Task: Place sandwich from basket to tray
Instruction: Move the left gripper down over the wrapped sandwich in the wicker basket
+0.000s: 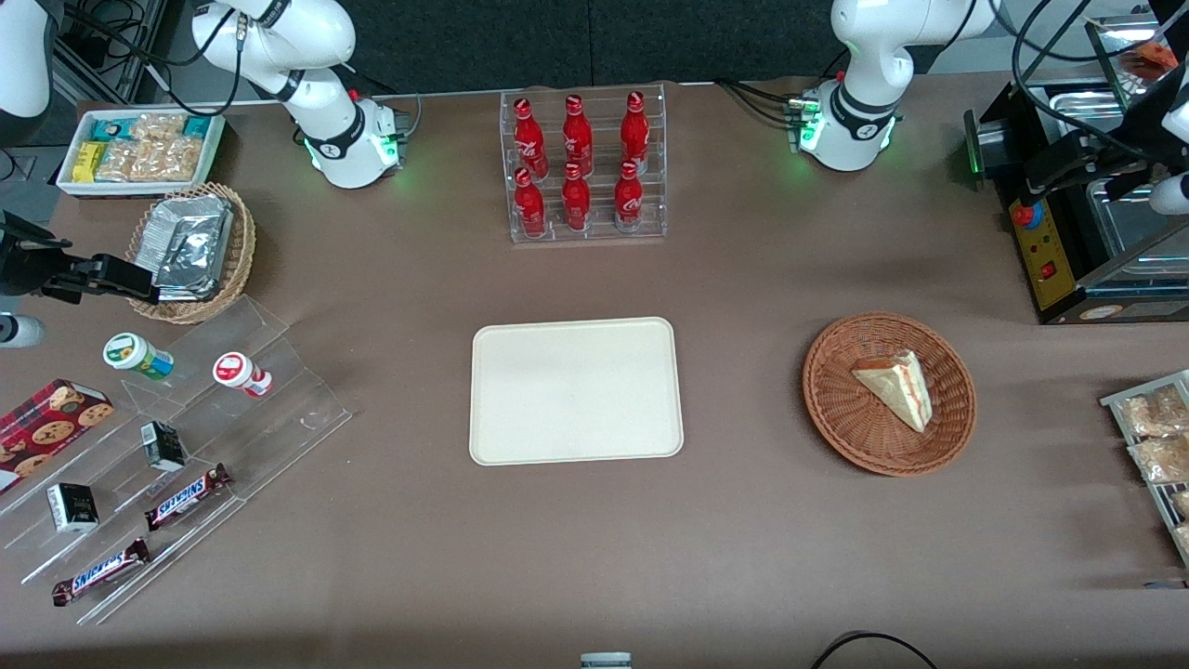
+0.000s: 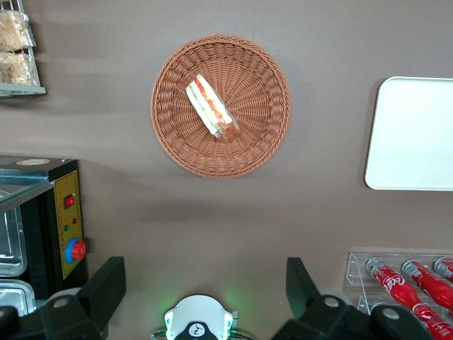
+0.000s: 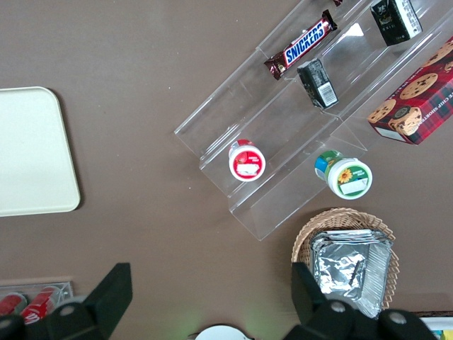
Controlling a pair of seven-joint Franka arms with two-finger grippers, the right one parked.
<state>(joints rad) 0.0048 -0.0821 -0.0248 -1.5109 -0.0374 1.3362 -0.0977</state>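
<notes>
While sandwich (image 1: 896, 387) lies in basket (image 1: 836, 409) | tray (image 1: 576, 390) bare | gripper (image 2: 205, 294) high above, spread wide, empty

Brown table (image 1: 762, 520), tray (image 1: 576, 390), basket (image 1: 841, 409), bottle rack (image 1: 585, 167), claw (image 2: 205, 283) above.

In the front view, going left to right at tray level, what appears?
Acrylic stand → tray → basket with sandwich → snack packets. The gripper, open, hangs above the table, farther from the camera than the basket.
</notes>
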